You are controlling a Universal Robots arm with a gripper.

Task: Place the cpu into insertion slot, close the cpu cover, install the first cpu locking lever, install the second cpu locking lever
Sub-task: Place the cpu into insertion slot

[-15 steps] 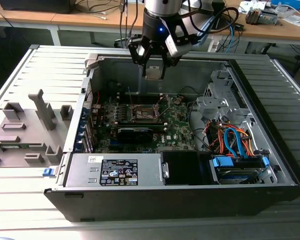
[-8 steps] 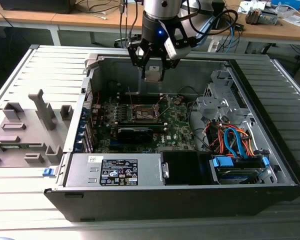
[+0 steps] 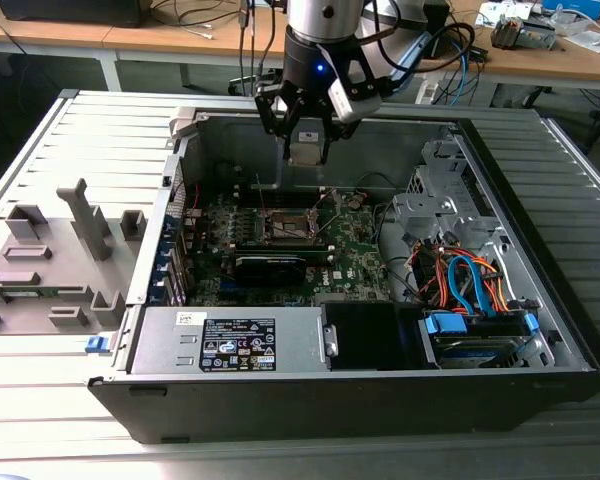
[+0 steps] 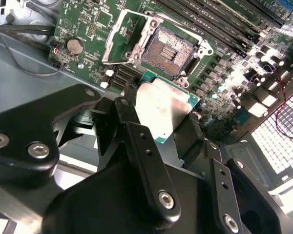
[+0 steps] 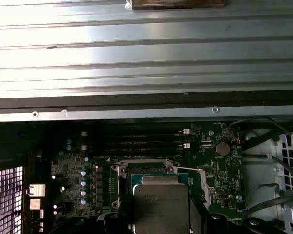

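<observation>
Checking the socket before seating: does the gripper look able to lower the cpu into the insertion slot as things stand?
Probably yes: the gripper holds the cpu above the insertion slot, whose contacts lie bare, with the cpu cover swung aside and nothing seen between.

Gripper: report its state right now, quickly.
Gripper: closed, holding the small flat square silvery-grey metal cpu.

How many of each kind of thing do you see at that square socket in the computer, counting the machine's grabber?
Silvery-grey square metal-topped chip, gripped: 1
Black tool, closed on that chip: 1
Brownish-gold square socket, empty: 1
Silvery metal cover frame, open: 1
Round silver coin battery: 1
Total: 5
</observation>
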